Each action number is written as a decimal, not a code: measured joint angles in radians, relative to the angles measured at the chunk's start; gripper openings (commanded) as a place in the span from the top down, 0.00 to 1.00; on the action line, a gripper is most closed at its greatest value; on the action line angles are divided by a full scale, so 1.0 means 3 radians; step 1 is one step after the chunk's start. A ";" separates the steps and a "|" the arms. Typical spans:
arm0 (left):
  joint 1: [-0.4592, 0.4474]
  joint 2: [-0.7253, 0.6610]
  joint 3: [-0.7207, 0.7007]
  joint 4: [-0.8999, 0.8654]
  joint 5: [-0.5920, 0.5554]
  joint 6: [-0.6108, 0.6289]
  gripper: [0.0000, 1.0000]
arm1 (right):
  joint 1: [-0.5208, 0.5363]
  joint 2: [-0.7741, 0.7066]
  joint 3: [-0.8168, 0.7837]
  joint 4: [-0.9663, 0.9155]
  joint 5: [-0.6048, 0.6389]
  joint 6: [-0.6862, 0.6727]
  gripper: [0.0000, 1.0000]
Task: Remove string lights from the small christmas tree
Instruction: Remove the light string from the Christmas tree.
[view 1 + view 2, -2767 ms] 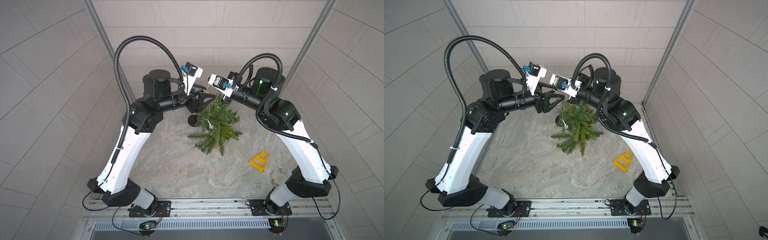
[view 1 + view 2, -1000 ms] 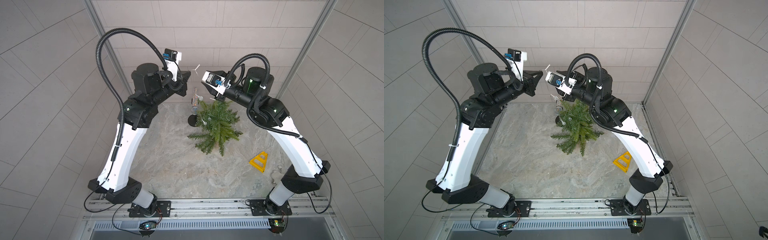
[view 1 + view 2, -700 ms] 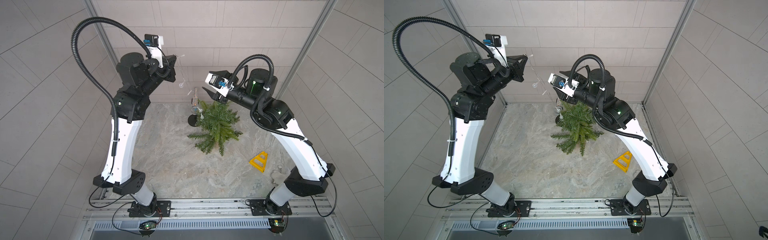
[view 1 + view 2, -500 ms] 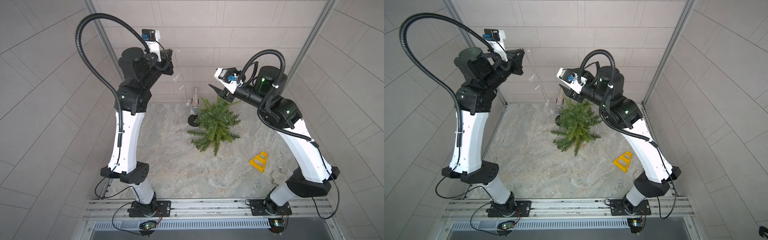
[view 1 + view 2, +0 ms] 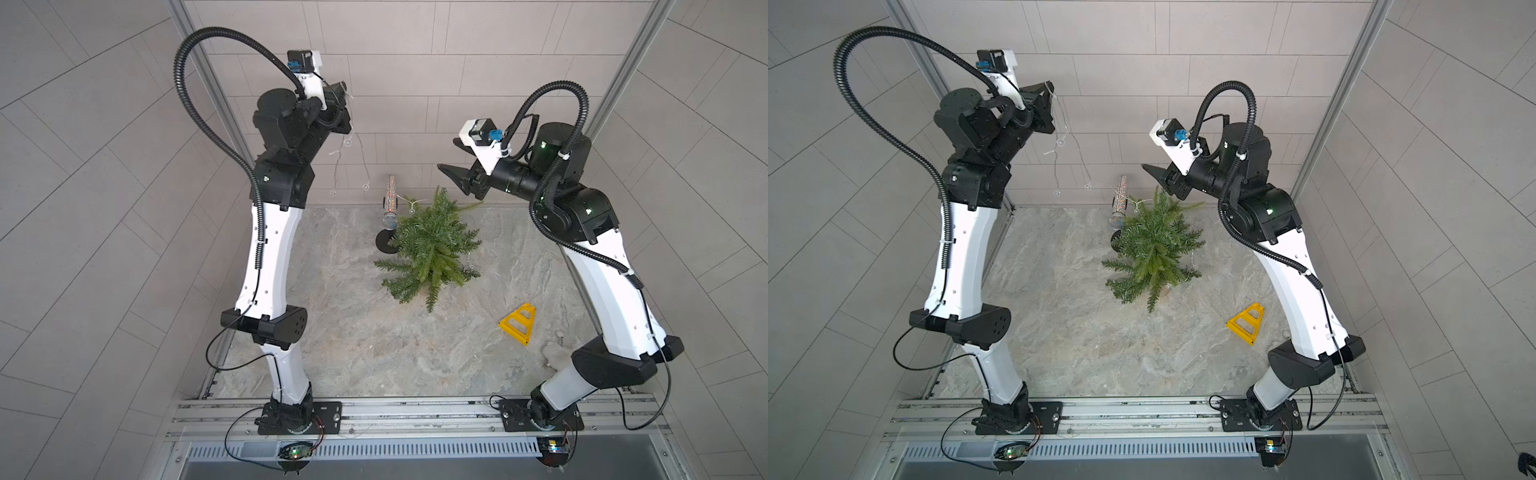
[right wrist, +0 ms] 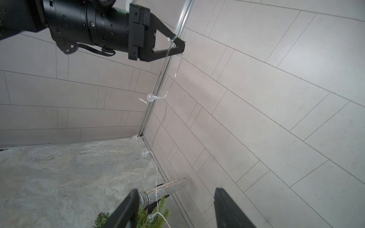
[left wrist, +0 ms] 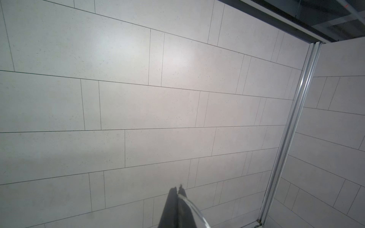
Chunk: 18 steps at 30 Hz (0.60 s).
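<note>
Clamped left hand [image 6: 179, 47] on lights [image 6: 150, 97], high by back wall. Saw wire drop from there to top of tree [image 5: 432, 245], some bulbs among branches. Held right hand [image 5: 448, 154] apart, empty, above tree top. Found tree on tabletop [image 5: 353, 332] beside mic [image 5: 390, 199].

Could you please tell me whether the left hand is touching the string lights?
Touching. The right wrist view shows the left hand shut on the string lights, the wire pinched at its tip and hanging down from there.
</note>
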 measured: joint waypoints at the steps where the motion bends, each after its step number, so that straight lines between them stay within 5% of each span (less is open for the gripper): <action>1: 0.0000 0.0037 0.0000 0.0102 0.0025 -0.0033 1.00 | -0.0075 0.0051 0.0037 0.0001 -0.0088 0.0072 0.38; 9: 0.0000 0.0292 0.0000 0.0886 0.0167 -0.0374 1.00 | -0.0478 0.0636 0.0383 0.0088 -0.0743 0.0580 0.39; 18: 0.0000 0.0479 0.0001 0.1614 0.0244 -0.0809 1.00 | -0.0481 0.1457 0.0899 0.0491 -0.1265 0.1097 0.40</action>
